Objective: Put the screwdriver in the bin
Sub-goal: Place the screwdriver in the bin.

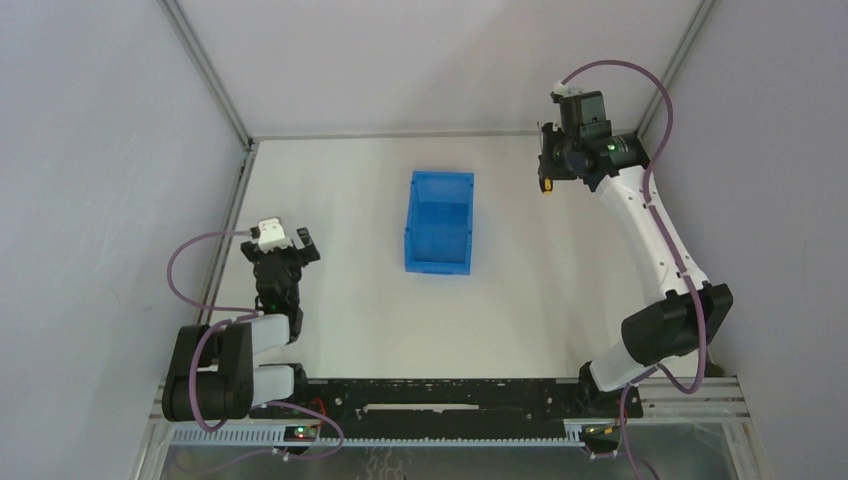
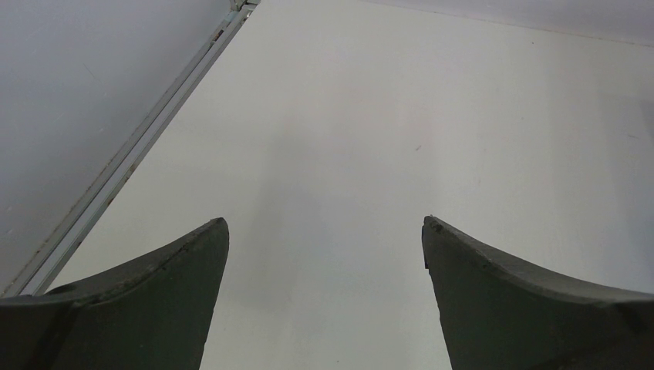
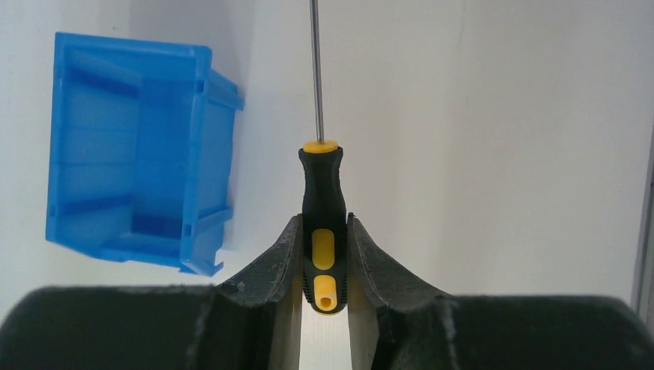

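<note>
One bin (image 1: pixel 439 222). One screwdriver (image 3: pixel 322 179). One desk (image 1: pixel 350 300) carries them. Two arms: the left arm (image 1: pixel 270 335) and the right arm (image 1: pixel 650 225). Two end effectors, one on each arm: the left end effector (image 2: pixel 324 231) and the right end effector (image 3: pixel 324 220), each with two fingers.

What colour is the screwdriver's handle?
The screwdriver handle is black with yellow inserts and a yellow collar, clearest in the right wrist view.

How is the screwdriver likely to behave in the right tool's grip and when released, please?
The screwdriver looks rigid, unlikely to flop. The right tool pinches only the handle's rear end, so it might pivot. Its roundish handle would probably roll if dropped outside the bin.
</note>
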You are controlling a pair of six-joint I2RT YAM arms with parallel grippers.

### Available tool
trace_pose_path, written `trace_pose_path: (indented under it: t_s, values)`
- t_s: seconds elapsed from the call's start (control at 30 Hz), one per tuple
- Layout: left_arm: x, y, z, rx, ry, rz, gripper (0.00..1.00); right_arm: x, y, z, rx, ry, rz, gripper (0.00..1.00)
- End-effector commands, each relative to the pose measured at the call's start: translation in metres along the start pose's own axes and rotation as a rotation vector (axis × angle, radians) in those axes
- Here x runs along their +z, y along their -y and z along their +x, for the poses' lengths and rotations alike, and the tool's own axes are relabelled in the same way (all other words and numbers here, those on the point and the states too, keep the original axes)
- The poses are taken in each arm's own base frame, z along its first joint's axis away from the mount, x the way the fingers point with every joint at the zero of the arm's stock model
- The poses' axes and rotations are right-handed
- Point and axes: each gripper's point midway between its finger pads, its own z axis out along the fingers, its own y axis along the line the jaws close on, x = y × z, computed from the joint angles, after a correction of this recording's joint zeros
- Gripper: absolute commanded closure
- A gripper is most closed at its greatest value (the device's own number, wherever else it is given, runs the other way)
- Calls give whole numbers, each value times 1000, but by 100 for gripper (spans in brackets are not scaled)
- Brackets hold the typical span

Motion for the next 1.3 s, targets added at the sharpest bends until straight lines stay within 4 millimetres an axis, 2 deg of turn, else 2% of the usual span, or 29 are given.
trace_pose_path:
  t_s: [0.0,0.17,0.47,0.77,0.97,1.13,1.27]
  values:
    - [6,-3,-22,5,66,-16,0,-27,-9,-9,15,39,-19,91]
    - [6,-2,-22,4,67,-15,0,-32,-36,-7,-15,30,-70,94]
    - [6,-2,-22,4,67,-15,0,-27,-117,7,-86,-10,-190,94]
    - [6,-2,-22,5,66,-15,0,-23,-182,13,-91,-21,-276,94]
    - [6,-2,-23,4,68,-15,0,-16,-202,19,-57,-16,-277,94]
    - [7,-2,-23,4,67,-14,0,-5,-206,26,-48,-11,-263,94]
    - [7,-2,-23,4,67,-15,0,13,-207,42,-51,-27,-258,94]
